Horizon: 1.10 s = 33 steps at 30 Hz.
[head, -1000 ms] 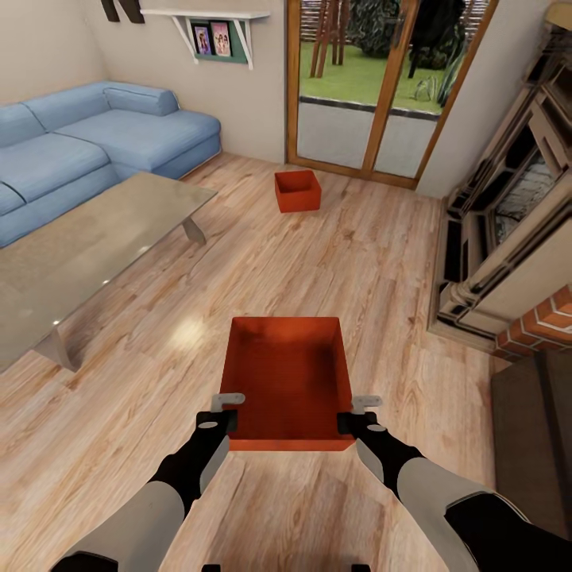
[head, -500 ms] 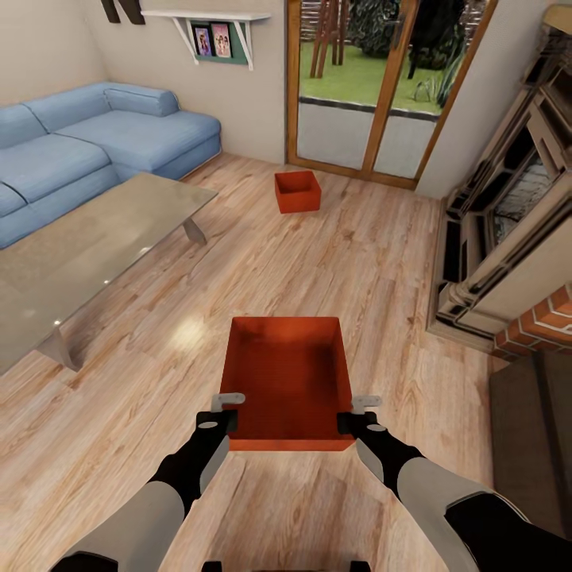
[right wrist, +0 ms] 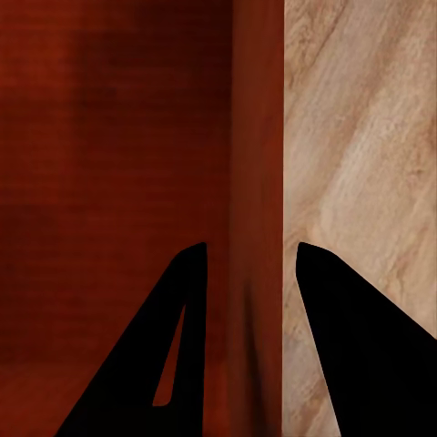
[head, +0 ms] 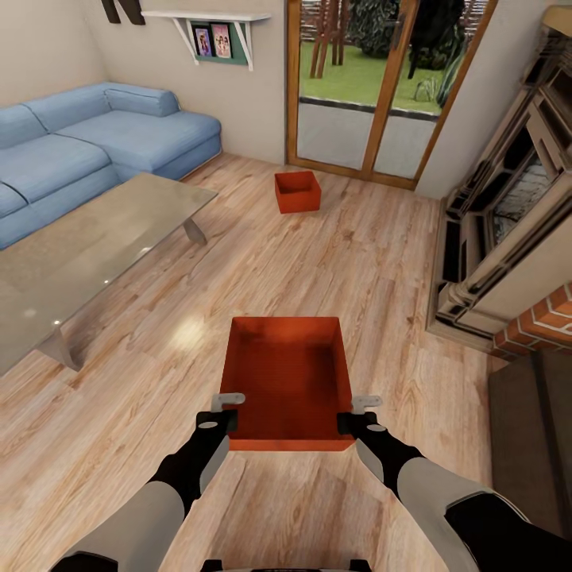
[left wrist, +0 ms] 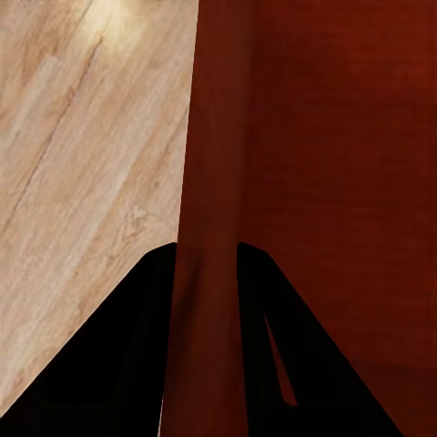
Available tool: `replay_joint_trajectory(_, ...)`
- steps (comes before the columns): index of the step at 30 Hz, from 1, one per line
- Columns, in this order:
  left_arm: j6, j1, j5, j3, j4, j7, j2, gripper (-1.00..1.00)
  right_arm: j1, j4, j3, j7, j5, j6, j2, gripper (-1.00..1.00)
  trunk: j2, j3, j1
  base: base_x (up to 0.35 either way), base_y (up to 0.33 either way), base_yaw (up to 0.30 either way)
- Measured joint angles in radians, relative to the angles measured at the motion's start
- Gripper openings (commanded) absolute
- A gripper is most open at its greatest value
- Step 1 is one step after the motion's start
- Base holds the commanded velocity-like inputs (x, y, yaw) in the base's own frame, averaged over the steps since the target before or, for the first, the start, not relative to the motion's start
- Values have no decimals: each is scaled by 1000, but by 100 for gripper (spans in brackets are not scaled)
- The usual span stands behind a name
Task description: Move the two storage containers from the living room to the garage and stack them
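Observation:
One red-orange storage container is held in front of me over the living room's light wood planks, open side up and empty. My left gripper is shut on its left wall near the close corner; the left wrist view shows that wall pinched between the dark fingers. On the opposite side, my right gripper is open around the right wall, one finger inside and one outside. The second storage container sits on the planks farther ahead, just before the wood-framed glass doors.
A glass-topped coffee table stands at the left, with a blue sofa behind it. A fireplace and a brick corner line the right side. Bare plank floor runs between the two containers.

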Motion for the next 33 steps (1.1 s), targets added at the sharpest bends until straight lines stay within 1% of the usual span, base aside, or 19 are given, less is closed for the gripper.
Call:
replay_joint_trajectory(16,-1,0,0,0,0,0,0,-100,0,0,0,0,-1,-1,0,-100,0,1,0,0,0,0)
replay_joint_trajectory(24,-1,-1,0,0,0,0,0,-100,0,-2,10,-1,-11,1,-1,-100,0,10,0,0,0,0)
replay_joint_trajectory(33,-1,-1,1,-1,0,0,0,-100,0,-2,12,-1,-13,1,-1,-100,0,24,0,0,0,0)
